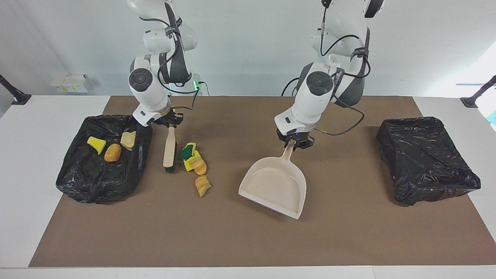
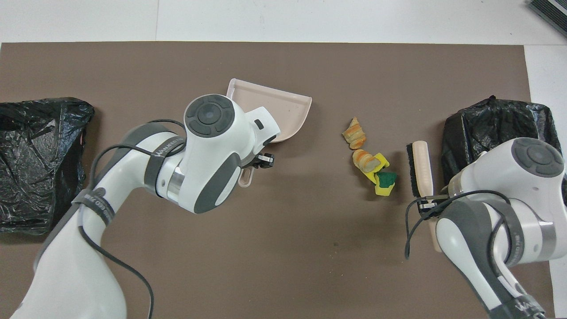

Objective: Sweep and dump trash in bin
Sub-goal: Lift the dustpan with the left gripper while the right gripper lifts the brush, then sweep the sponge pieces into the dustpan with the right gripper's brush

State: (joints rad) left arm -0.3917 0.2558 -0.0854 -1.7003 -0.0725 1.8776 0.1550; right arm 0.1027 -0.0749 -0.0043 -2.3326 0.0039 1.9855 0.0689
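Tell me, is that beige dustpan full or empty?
Empty. The dustpan shows only its bare beige floor; the sponge and bread scraps lie on the mat beside it.

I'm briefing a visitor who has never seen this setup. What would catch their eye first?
Probably the two arms each holding a tool: the left pincer grips the handle of a beige dustpan, tilted at mid-table, while the right pincer holds a brush. The brush stands between a heap of yellow and orange scraps and a black-lined bin that already holds three pieces.
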